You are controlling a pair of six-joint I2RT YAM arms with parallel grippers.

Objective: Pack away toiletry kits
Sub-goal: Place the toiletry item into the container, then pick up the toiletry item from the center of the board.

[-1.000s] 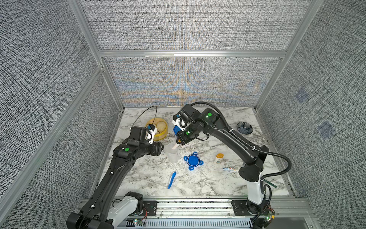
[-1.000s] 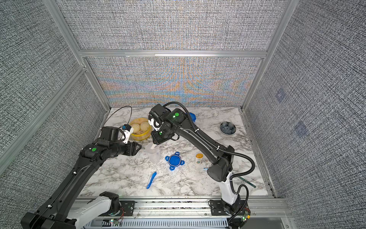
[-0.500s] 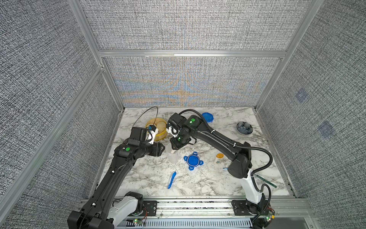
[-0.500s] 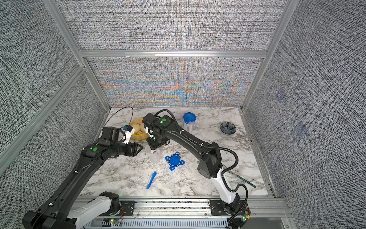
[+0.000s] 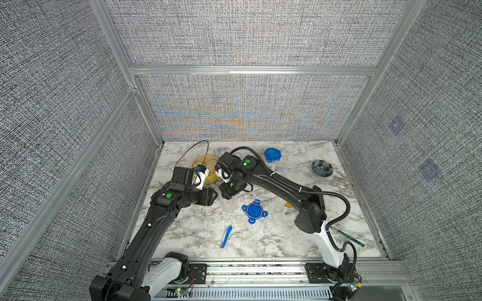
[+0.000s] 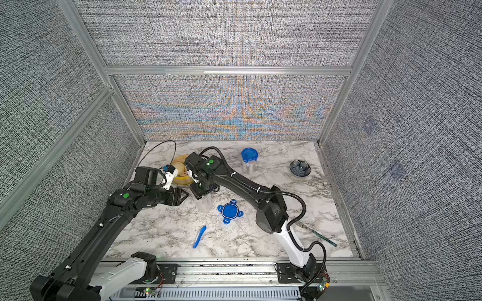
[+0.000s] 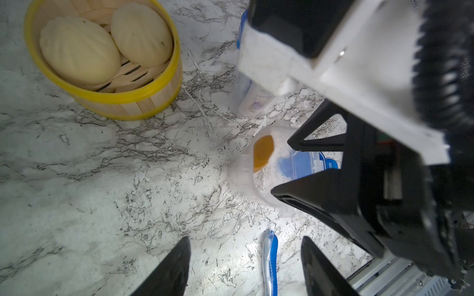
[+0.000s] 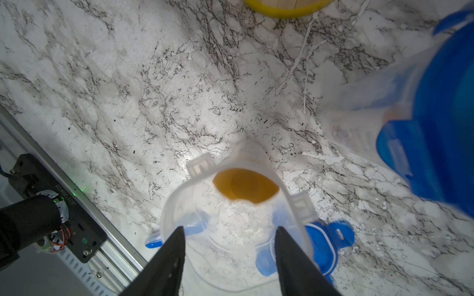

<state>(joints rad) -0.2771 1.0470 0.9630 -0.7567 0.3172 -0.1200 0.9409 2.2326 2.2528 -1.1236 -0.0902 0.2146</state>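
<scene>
Under the right gripper point(image 5: 226, 195), near the middle of the table point(image 5: 182, 229), a tub point(image 5: 230, 206) is seen standing upright with its lid off. Only the wrist views look into it, and an orange cap point(image 8: 245, 188) is shown inside. That gripper's jaws are partly open over the tub's mouth, with nothing held. A lid point(image 5: 254, 211) is laid flat just beside the tub, and a toothbrush point(image 5: 226, 235) lies nearer the front. A second bottle point(image 5: 287, 208), by the right arm point(image 5: 281, 186), is shown in a top view but not in both. The left gripper point(image 7: 245, 238) is held open and empty near the tub. A lidded tub point(image 6: 249, 156), a steamer point(image 7: 128, 102) and a bowl point(image 6: 300, 169) are set farther back.
</scene>
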